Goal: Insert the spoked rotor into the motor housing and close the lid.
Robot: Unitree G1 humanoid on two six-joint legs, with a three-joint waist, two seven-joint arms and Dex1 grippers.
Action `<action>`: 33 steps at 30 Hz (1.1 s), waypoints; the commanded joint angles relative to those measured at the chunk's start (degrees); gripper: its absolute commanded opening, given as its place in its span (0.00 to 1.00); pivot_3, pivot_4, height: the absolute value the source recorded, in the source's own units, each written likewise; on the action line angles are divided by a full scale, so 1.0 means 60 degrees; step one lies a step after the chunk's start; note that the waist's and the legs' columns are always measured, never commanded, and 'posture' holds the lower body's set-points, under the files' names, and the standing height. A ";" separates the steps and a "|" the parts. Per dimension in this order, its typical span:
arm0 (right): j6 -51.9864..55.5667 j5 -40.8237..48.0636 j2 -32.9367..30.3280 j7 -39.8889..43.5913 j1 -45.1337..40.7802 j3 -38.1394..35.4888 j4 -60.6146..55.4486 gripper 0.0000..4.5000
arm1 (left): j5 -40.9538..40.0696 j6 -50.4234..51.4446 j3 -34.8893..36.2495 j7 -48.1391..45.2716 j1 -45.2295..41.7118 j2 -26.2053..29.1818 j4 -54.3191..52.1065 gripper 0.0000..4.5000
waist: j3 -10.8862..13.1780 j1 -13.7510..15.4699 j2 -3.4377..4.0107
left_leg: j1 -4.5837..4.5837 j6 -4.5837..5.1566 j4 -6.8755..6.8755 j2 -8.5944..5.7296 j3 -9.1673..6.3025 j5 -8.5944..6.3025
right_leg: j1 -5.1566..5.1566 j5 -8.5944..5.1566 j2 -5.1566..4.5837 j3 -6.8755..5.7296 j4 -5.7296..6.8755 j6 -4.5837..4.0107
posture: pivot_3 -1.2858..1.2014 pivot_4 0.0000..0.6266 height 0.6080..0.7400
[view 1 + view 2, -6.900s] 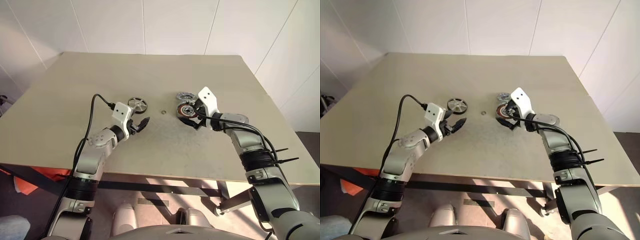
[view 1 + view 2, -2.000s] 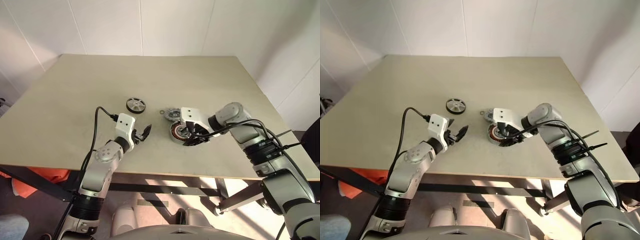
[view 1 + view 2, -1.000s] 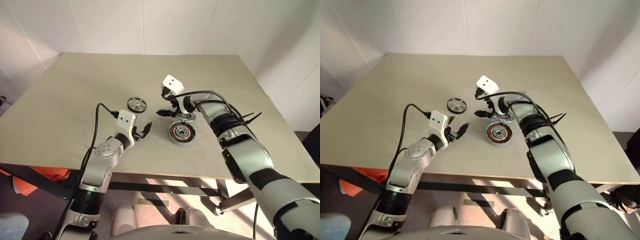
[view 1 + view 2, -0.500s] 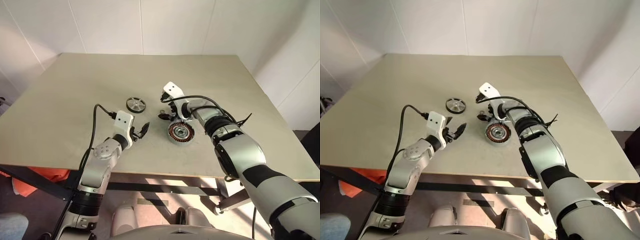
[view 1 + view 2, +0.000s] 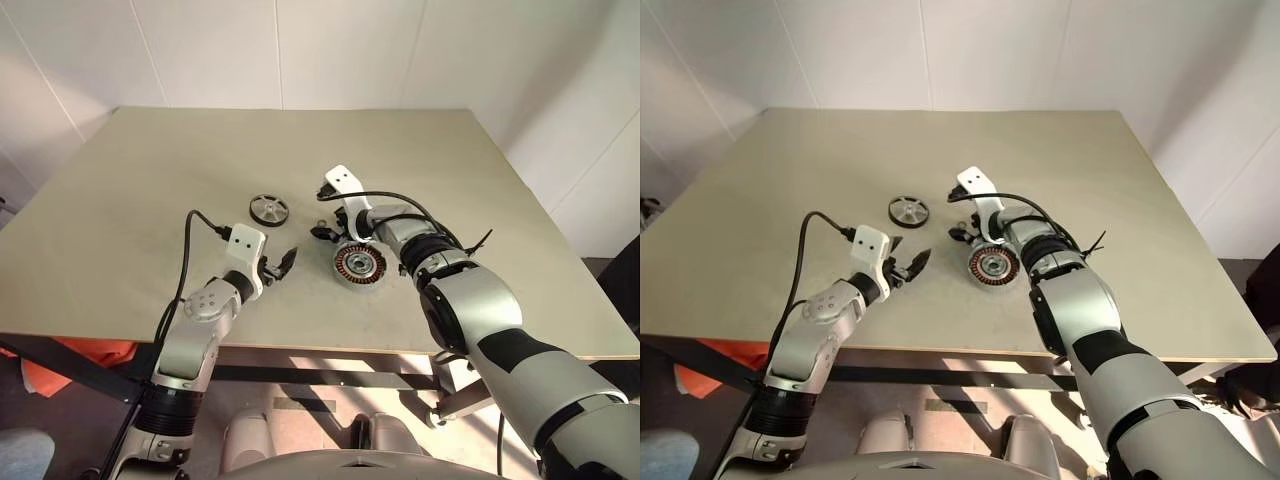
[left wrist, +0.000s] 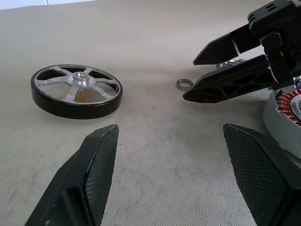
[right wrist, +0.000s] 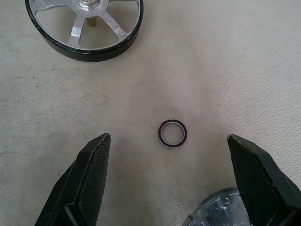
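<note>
Your right gripper [image 7: 167, 183] hangs wide and empty just beyond the copper-wound silver motor housing [image 5: 360, 264]; your left gripper [image 6: 169, 176], also wide, faces the dark-rimmed spoked rotor [image 6: 76, 90].

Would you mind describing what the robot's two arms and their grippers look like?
Both arms are silver-grey metal with black joint bands. Each wrist carries a white box-shaped camera housing, and a black cable loops from it back along the arm. The left gripper and right gripper each have two black, tapered, wedge-shaped fingers with finely cross-hatched inner pads. Black cable ties stick out from the right forearm.
</note>
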 commanded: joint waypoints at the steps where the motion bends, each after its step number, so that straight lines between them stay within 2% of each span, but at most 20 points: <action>1: -0.0070 -0.0041 0.0073 -0.0173 -0.0077 -0.0141 -0.0072 0.99 | 0.0048 -0.0019 -0.0010 0.0056 -0.0063 0.0018 -0.0460 0.83 | 0.0000 -0.0003 0.0000 | 0.0000 0.0000 0.0000 0.0000 0.0000 0.0000 | 0.0000 0.0000 0.0000 0.0000 0.0000 0.0000 | 0.52 0.00 1.00; 17: -0.0201 -0.0170 0.0191 -0.0284 -0.0070 -0.0253 -0.0026 0.99 | 0.0073 0.0024 0.0142 0.0075 -0.0264 0.0151 -0.0292 0.83 | 0.0000 -0.0015 0.0001 | 0.0002 0.0000 0.0000 0.0000 0.0000 0.0000 | 0.0000 0.0000 0.0000 0.0001 0.0001 0.0000 | 0.52 0.00 1.00; 31: -0.0282 -0.0236 0.0628 -0.0889 -0.0196 -0.0397 0.0141 0.99 | 0.0074 0.0225 0.0240 0.0322 0.0195 0.0235 -0.0895 0.83 | -0.0001 -0.0003 0.0004 | 0.0003 -0.0001 -0.0003 0.0000 0.0000 0.0000 | 0.0001 0.0000 0.0000 0.0000 -0.0001 0.0000 | 0.52 0.00 1.00; 32: -0.0267 -0.0245 0.0621 -0.0916 -0.0195 -0.0400 0.0151 0.90 | 0.0077 0.0234 0.0227 0.0337 0.0204 0.0227 -0.0914 0.83 | 0.0000 -0.0002 0.0004 | 0.0002 -0.0001 -0.0003 -0.0001 0.0000 0.0000 | 0.0002 0.0000 0.0000 0.0000 -0.0001 0.0000 | 0.52 0.00 1.00; 33: -0.0258 -0.0257 0.0612 -0.0924 -0.0191 -0.0398 0.0159 0.86 | 0.0076 0.0238 0.0219 0.0355 0.0217 0.0219 -0.0930 0.83 | -0.0001 -0.0004 0.0004 | 0.0002 -0.0001 -0.0003 -0.0001 0.0000 0.0000 | 0.0002 0.0000 -0.0001 0.0001 -0.0001 0.0000 | 0.52 0.00 1.00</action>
